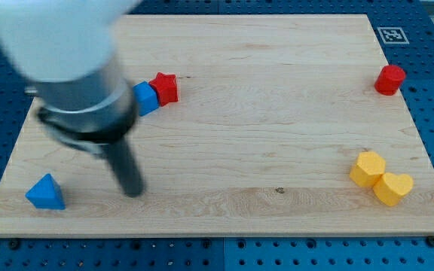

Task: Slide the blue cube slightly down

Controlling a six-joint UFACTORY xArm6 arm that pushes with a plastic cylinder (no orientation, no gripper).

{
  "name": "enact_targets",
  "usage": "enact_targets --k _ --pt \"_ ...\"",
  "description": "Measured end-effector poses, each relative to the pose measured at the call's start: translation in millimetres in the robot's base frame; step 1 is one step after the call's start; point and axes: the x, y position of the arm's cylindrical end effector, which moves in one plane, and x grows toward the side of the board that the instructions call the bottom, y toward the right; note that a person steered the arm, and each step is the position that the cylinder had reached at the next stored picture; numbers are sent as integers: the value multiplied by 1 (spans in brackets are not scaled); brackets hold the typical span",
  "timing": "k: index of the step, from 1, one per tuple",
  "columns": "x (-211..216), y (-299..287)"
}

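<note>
The blue cube (146, 98) sits on the wooden board (262, 113) toward the view's upper left, touching a red star-shaped block (164, 87) on its right. My arm's blurred white and grey body covers the view's top left and partly hides the cube's left side. My tip (132, 190) rests on the board well below the blue cube and slightly to its left, apart from every block.
A blue triangular block (45, 193) lies at the view's bottom left. A red cylinder-like block (389, 79) stands at the right edge. Two yellow blocks, a hexagon (368, 168) and a heart (392, 188), touch each other at the bottom right.
</note>
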Motion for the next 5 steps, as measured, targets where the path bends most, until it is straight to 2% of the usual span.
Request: enact_targets --k 1,2,3,5 --pt "-15 87" --pt "-56 102" --pt "-123 117" --pt "-280 101"
